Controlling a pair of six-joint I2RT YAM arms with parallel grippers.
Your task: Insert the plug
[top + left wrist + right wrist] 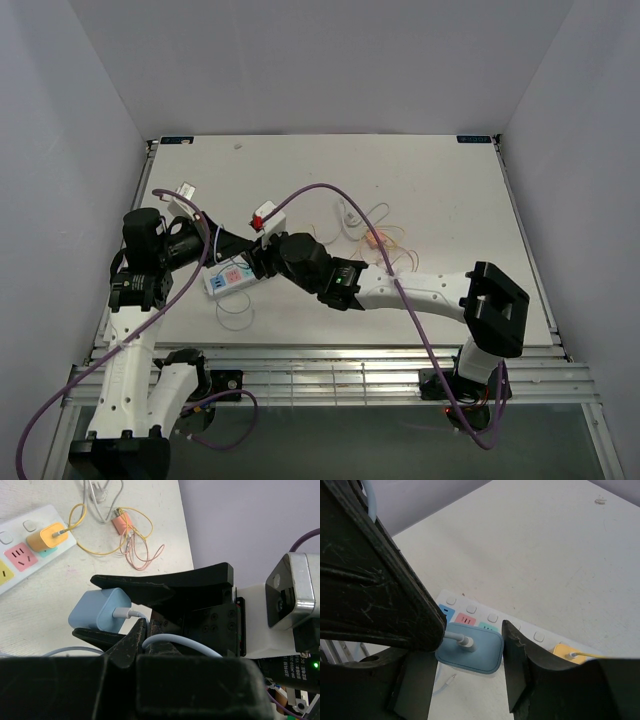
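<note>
I work on a white matte tabletop (450, 200), lightly scuffed and speckled. Three plain, pale lilac-grey panel walls box it in: the back wall (320, 60), the left wall (60, 150) and the right wall (590, 150), each meeting the table's edge. Small blue labels (474, 139) sit at the two far corners. A silver slotted metal rail frame (330, 375) runs along the near edge. Below it lies a dark grey surface (330, 445), floor or shelf I cannot tell. The light over me is soft and even, and the shadows are faint.
</note>
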